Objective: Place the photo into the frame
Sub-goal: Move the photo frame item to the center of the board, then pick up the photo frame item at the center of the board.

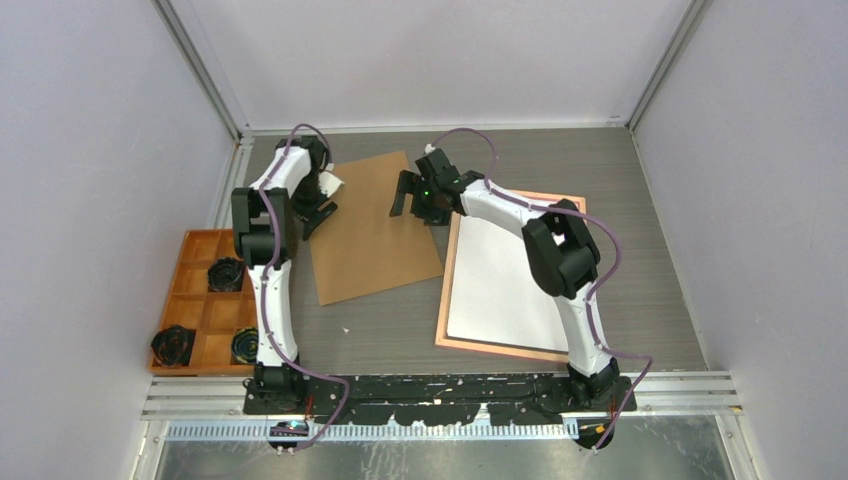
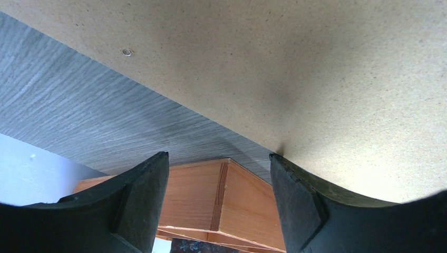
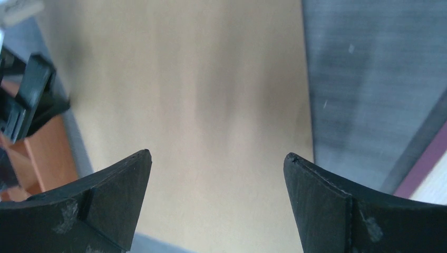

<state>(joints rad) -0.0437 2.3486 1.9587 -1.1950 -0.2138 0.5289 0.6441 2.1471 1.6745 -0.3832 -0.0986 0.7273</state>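
The frame (image 1: 497, 349) lies flat at the right of the table, its thin pinkish-brown border showing. Inside the border lies the photo (image 1: 500, 285), white back up. A brown backing board (image 1: 372, 228) lies left of the frame. My left gripper (image 1: 320, 208) is open at the board's far left edge. In the left wrist view its right fingertip (image 2: 277, 158) touches the board (image 2: 316, 79), and nothing is between the jaws. My right gripper (image 1: 408, 195) hangs open over the board's right edge. An edge of the frame (image 3: 421, 174) shows at the lower right of the right wrist view.
An orange compartment tray (image 1: 195, 300) stands at the left edge of the table, with black round items (image 1: 226, 273) in some compartments. Its wooden corner (image 2: 226, 195) shows between my left fingers. Grey walls close in the table on three sides.
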